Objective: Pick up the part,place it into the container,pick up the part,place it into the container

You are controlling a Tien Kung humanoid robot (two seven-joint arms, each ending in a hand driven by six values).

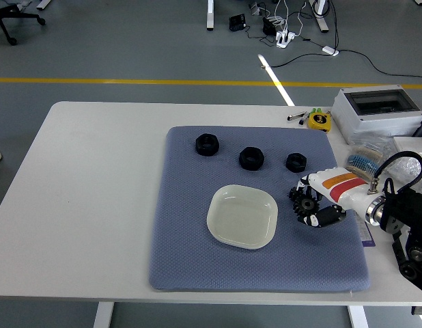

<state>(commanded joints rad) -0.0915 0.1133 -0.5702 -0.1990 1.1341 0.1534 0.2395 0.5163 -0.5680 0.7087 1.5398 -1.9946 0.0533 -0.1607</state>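
Observation:
My right hand (pixel 311 207), white with an orange stripe, is shut on a black toothed gear (pixel 306 203) just above the blue-grey mat (pixel 197 260). It hovers a little right of the cream square dish (pixel 242 216), which holds nothing. A smaller black gear (pixel 293 194) lies on the mat right beside the hand's fingers, partly covered by them. Three black nut-shaped parts sit in a row farther back: one (pixel 207 144) at the left, one (pixel 251 158) in the middle and one (pixel 296 162) at the right. The left arm does not show.
A grey box with a clear lid (pixel 378 113) stands at the table's right rear. A yellow tape measure (pixel 320 121) and a bag of small components (pixel 364 164) lie near it. White tabletop (pixel 95 178) stretches left of the mat.

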